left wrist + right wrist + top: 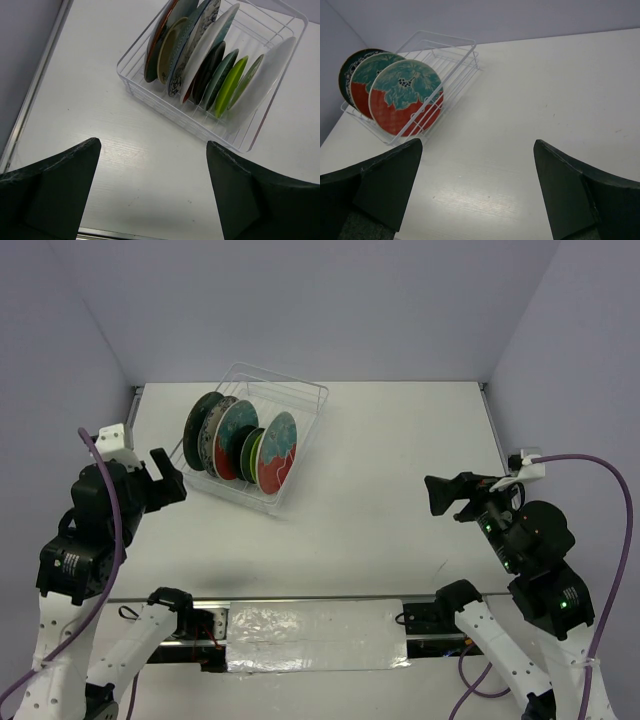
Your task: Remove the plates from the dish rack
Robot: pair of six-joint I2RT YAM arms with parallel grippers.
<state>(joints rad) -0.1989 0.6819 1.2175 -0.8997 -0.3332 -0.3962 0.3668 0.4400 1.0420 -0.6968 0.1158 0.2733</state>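
The clear wire dish rack (pixel 300 400) stands at the back left of the table, with several plates upright in it. The front one is a red-teal patterned plate (pixel 277 452); behind it are a lime green plate (pixel 256 450), another red-teal plate (pixel 235 438) and a dark teal plate (pixel 201 426). The rack also shows in the left wrist view (pixel 280 65) and the right wrist view (pixel 455 50). My left gripper (pixel 170 478) is open and empty, just left of the rack. My right gripper (pixel 440 495) is open and empty, well to the rack's right.
The white table (pixel 400 460) ends at purple walls at the back and sides. A metal rail (pixel 300 598) runs along the near edge. The rack's far half holds no plates.
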